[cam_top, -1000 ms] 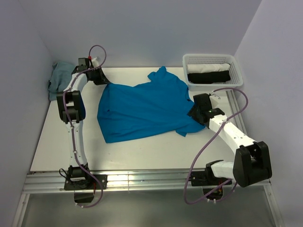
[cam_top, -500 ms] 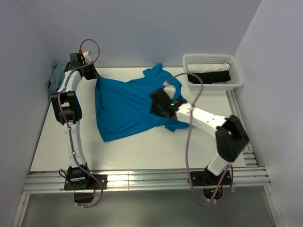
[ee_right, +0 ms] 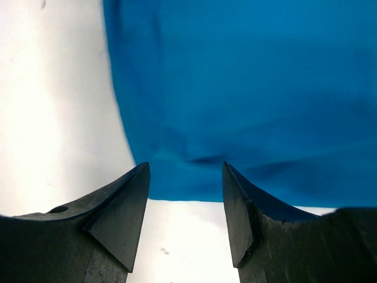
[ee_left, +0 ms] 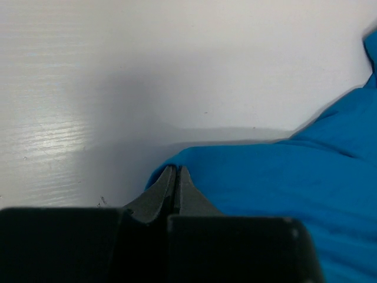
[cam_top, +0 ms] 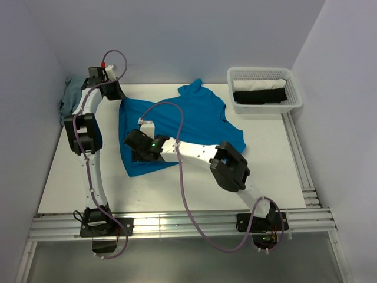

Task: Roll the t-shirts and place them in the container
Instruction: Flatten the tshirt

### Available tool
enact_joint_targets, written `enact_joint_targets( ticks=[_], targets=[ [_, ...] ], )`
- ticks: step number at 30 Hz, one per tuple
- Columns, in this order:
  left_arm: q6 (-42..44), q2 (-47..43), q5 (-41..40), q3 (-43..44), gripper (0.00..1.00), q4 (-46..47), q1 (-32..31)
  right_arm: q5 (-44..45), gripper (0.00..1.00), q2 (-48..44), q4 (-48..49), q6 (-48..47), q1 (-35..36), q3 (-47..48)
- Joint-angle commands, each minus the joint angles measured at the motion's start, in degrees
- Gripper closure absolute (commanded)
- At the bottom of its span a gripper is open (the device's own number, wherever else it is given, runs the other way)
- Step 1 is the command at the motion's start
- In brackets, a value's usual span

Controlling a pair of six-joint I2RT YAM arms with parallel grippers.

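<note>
Here one blue t-shirt lies with its edge pinched by the left gripper, right gripper spread.

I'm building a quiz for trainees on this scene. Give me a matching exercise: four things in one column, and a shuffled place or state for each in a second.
1 left tool
2 right tool
3 t-shirt
4 basket

A far right corner
B open, over the shirt's near hem
C spread out in the middle
D shut on the shirt's edge

Pairs: 1-D, 2-B, 3-C, 4-A
</note>
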Motion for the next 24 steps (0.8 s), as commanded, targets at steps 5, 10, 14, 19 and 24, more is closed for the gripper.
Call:
enact_joint_targets(
  ticks=[5, 10, 14, 19, 24],
  targets=[
    [1.15, -2.18, 0.43, 0.99, 1.0, -0.29, 0.06, -0.68, 0.41, 6.97, -4.44, 1.33, 3.07, 11.68],
    [1.23, -1.57, 0.34, 1.86, 1.0, -0.73, 0.06, -0.68, 0.43, 9.88, -7.15, 2.29, 4.12, 15.02],
    [1.32, -1.48, 0.26, 2.31, 1.0, -1.0, 0.06, -0.59, 0.44, 10.32, -7.78, 3.26, 4.47, 14.15],
    [1.41, -1.04, 0.26, 2.48, 1.0, -1.08, 0.06, -0.68, 0.49, 11.37, -8.39, 3.7, 5.79, 14.32],
    [1.5, -0.69, -0.01, 2.92, 1.0, -1.26, -0.02, -0.86, 0.52, 12.52, -8.75, 4.32, 6.85, 14.85]
  ],
)
